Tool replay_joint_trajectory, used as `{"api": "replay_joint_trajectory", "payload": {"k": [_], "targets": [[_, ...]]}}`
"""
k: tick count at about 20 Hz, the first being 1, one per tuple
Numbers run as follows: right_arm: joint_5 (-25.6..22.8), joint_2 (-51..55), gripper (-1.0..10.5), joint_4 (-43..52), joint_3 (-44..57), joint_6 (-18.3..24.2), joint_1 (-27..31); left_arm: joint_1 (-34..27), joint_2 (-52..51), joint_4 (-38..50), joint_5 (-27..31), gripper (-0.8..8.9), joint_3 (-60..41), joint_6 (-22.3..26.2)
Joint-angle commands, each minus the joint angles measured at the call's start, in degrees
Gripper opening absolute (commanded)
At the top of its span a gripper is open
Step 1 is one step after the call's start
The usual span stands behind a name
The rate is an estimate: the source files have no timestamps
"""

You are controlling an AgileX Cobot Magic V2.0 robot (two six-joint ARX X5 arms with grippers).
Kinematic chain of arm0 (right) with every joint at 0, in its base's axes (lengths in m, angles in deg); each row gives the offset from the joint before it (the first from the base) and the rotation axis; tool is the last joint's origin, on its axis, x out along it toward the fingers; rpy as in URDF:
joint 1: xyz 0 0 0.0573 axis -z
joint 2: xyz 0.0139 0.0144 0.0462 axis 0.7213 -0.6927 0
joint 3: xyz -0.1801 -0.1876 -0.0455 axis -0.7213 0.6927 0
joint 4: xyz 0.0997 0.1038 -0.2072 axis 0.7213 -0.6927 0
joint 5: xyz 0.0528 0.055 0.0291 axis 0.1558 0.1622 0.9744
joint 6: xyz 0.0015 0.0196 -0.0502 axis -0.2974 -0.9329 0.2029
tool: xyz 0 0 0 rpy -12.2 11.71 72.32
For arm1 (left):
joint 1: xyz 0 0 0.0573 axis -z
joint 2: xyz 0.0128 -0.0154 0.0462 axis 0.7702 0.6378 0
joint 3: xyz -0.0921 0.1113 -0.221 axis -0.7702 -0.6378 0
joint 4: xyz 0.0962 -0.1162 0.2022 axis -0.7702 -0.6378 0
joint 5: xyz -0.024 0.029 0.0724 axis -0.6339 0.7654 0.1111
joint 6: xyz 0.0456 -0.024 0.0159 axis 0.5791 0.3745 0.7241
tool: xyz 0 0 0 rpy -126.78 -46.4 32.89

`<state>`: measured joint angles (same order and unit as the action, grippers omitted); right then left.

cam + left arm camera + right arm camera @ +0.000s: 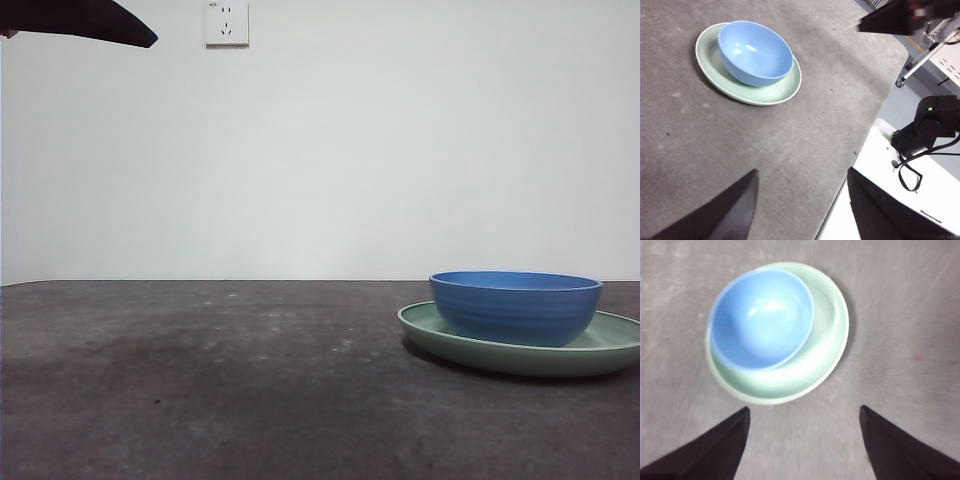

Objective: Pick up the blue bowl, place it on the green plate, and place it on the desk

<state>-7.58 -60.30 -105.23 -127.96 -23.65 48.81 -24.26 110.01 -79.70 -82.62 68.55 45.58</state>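
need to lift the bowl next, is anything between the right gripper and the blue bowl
Nothing visible. The right gripper hangs open above the blue bowl, which sits empty on the green plate, with only bare desk around them.

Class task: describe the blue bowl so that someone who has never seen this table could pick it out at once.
Start at the desk, a dark grey-brown mottled top in front of a white wall. On it lies a wide, shallow, pale green plate; the bowl sits on that plate, off-centre toward one rim. It is the deeper, narrower, glossy blue dish with faint ridges outside, and it is empty.
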Motion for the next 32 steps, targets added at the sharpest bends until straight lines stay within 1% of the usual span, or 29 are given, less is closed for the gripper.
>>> {"api": "replay_joint_trajectory", "payload": {"k": [1, 3, 5, 12, 15, 20, 21, 23, 27, 28, 29, 30, 32], "targets": [[2.9, -6.4, 3.4, 5.8, 1.1, -1.0, 4.2, 0.3, 0.3, 0.2, -0.5, 2.88, 0.5, 1.1], [6.1, -12.5, 3.4, 9.4, 1.2, -0.9, 7.0, 0.3, 0.3, 0.2, -0.5, 2.88, 0.5, 1.1], [8.0, -18.0, 3.4, 12.7, 1.2, -0.9, 8.1, 0.3, 0.3, 0.2, -0.5, 2.88, 0.5, 1.1], [8.2, -32.9, 3.1, 23.1, 1.1, -0.9, 6.8, 0.3, 0.3, 0.5, -0.5, 2.88, 0.5, 1.1], [8.4, -37.1, 2.6, 26.8, 1.1, -0.9, 5.9, 0.3, 0.3, 0.5, -0.5, 2.88, 0.5, 1.1], [8.5, -40.9, 2.5, 30.5, 1.1, -1.4, 4.2, 0.3, 0.3, 0.5, -0.5, 2.88, 0.5, 0.9], [8.5, -41.3, 2.3, 31.2, 1.1, -1.4, 4.0, 0.3, 0.3, 0.4, -0.5, 2.88, 0.5, 0.9], [8.3, -41.5, 1.2, 31.9, 1.1, -1.4, 3.8, 0.3, 0.3, 0.5, -0.5, 2.88, 0.5, 0.9], [7.9, -42.5, 1.0, 32.2, 1.2, -1.5, 3.8, 0.3, 0.3, 0.5, -0.5, 2.88, 0.5, 0.3], [7.8, -42.7, 0.8, 32.3, 1.2, -1.5, 3.8, 0.3, 0.3, 0.5, -0.5, 2.88, 0.5, 0.2], [7.8, -42.8, 0.3, 32.6, 1.1, -1.5, 3.8, 0.3, 0.3, 0.5, -0.5, 2.88, 0.5, 0.2], [7.9, -42.8, 0.1, 32.7, 1.1, -1.5, 3.8, 0.3, 0.3, 0.4, -0.5, 2.88, 0.5, 0.2], [7.8, -42.8, 0.1, 32.7, 1.1, -1.5, 3.8, 0.3, 0.3, 0.5, -0.5, 2.88, 0.5, 0.2]]}}
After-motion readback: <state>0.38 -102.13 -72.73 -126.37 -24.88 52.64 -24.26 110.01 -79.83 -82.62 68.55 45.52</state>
